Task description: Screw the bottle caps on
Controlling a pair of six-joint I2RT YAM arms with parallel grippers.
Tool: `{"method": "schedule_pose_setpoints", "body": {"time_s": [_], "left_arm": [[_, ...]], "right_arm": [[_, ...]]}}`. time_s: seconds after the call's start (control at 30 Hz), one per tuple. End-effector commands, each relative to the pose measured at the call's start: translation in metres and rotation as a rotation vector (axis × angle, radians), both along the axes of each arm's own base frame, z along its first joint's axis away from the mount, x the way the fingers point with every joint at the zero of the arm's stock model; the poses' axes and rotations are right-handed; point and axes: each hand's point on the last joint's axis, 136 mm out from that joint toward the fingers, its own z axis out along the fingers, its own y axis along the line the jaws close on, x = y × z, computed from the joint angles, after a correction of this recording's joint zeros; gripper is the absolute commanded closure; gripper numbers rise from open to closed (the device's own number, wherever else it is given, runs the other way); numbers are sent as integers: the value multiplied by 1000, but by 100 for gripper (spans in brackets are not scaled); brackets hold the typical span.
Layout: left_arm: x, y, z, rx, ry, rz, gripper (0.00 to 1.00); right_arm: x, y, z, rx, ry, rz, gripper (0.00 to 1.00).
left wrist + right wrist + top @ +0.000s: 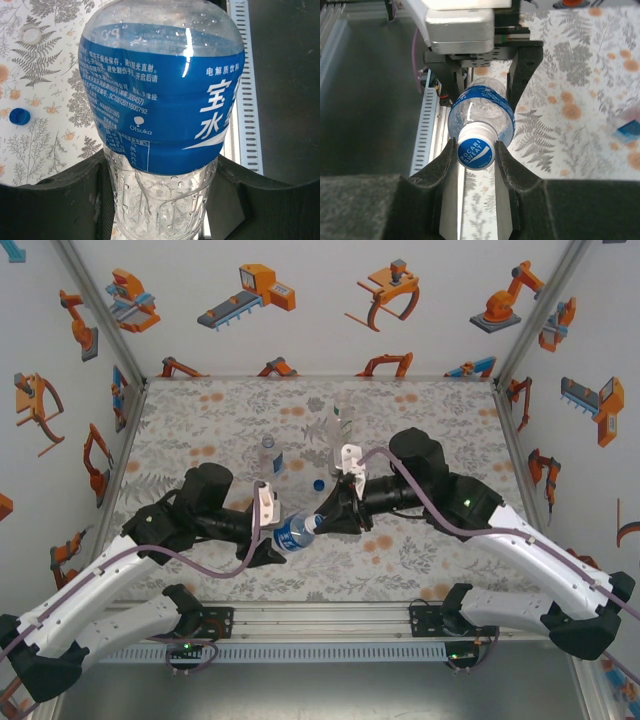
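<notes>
- The squat bottle (293, 533) lies sideways between two tools: left tool (268, 545) at its base, right tool (327, 520) on its cap (476, 151).
- Behind it: slim bottle (267, 455) leftward, tall bottle (340, 425) rightward, loose cap (318, 483) between them, nearer.

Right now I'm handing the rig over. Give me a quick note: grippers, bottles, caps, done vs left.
Left gripper: shut on the squat bottle, held on its side over the table.
Right gripper: shut on the Pocari cap, seated on that bottle's neck; tightness can't be judged.
Slim bottle and tall bottle stand further back.
Blue cap and white cap lie loose on the table.
Done: first cap placed.
Left: tighten it, then cap the other two.
</notes>
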Motion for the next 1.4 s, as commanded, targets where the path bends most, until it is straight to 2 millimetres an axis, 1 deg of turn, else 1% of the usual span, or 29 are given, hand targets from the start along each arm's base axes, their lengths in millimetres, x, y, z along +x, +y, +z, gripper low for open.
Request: {"method": "schedule_pose_setpoints", "body": {"time_s": [0.0, 0.07, 0.13, 0.23, 0.33, 0.4, 0.43, 0.5, 0.57, 0.67, 0.77, 0.83, 0.87, 0.97, 1.03, 1.13, 1.23, 1.33, 1.37], "left_arm": [[9, -2, 11, -18, -66, 29, 100], [14, -2, 10, -13, -81, 51, 100], [17, -3, 7, -10, -88, 62, 100], [20, -5, 6, -12, -91, 68, 100], [22, -6, 4, -10, -90, 68, 100], [23, -7, 4, -8, -89, 68, 100], [23, -7, 3, -7, -87, 69, 100], [23, -8, 3, -8, -89, 68, 100], [24, -8, 3, -12, -90, 70, 100], [24, -8, 4, -14, -89, 69, 100], [23, -7, 5, -19, -95, 69, 100], [22, -7, 5, -22, -94, 64, 100], [21, -7, 7, -27, -95, 60, 100], [16, -8, 11, -48, -87, 38, 100], [12, -10, 15, -66, -76, 16, 100], [7, -12, 18, -80, -52, -8, 100], [3, -12, 20, -84, -36, -25, 100], [-1, -11, 21, -87, -21, -43, 100], [-2, -11, 22, -88, -15, -47, 100]], "right_arm": [[35, 0, -7, -15, 279, -288, 100], [51, -4, -12, -12, 447, -440, 100], [62, -9, -18, -4, 606, -562, 100], [73, -15, -28, 14, 840, -714, 100], [78, -22, -44, -15, 1062, -863, 100], [80, -25, -53, -41, 1163, -937, 100], [81, -23, -54, -38, 1198, -945, 100], [82, -15, -55, -36, 1236, -933, 100], [82, -11, -55, -53, 1237, -926, 100], [84, -13, -49, -51, 1196, -928, 100], [87, -17, -34, -17, 1053, -886, 100], [86, -22, -19, 14, 945, -848, 83], [86, -22, -11, 32, 891, -821, 77], [77, -21, 22, 111, 693, -682, 57], [65, -23, 42, 154, 532, -577, 50], [41, -26, 61, 185, 293, -412, 43], [10, -28, 64, 165, 67, -219, 42], [-19, -31, 55, 119, -111, -25, 40], [-26, -33, 51, 103, -153, 24, 40]]}}
